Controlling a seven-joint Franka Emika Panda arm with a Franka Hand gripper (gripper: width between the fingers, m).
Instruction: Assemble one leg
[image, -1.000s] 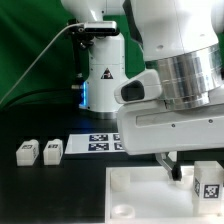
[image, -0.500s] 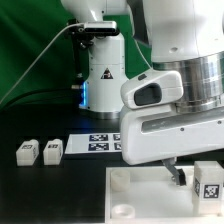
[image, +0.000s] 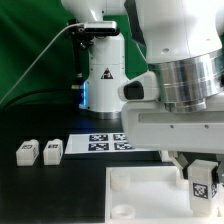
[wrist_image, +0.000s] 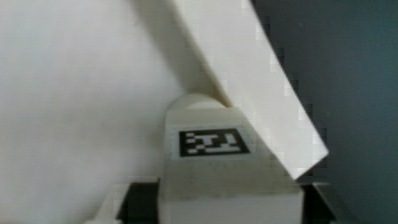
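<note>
My gripper (image: 197, 171) is shut on a leg (image: 204, 183), a small white block with a square marker tag, held tilted over the right side of the large white tray-like piece (image: 145, 190). In the wrist view the leg (wrist_image: 215, 150) sits between my dark fingers (wrist_image: 143, 205), tag facing the camera, over the tray piece's raised edge (wrist_image: 249, 80). My gripper (wrist_image: 222, 208) clamps the leg's near end. Two more legs (image: 25, 152) (image: 52, 150) lie on the black table at the exterior view's left.
The marker board (image: 100, 143) lies flat behind the tray piece, in front of the arm's base (image: 103, 75). A round socket (image: 122, 209) shows at the tray piece's near left corner. The arm's wrist body (image: 185, 100) hides the right part of the scene.
The arm's wrist has turned. The held leg now sits tilted over the tray piece.
</note>
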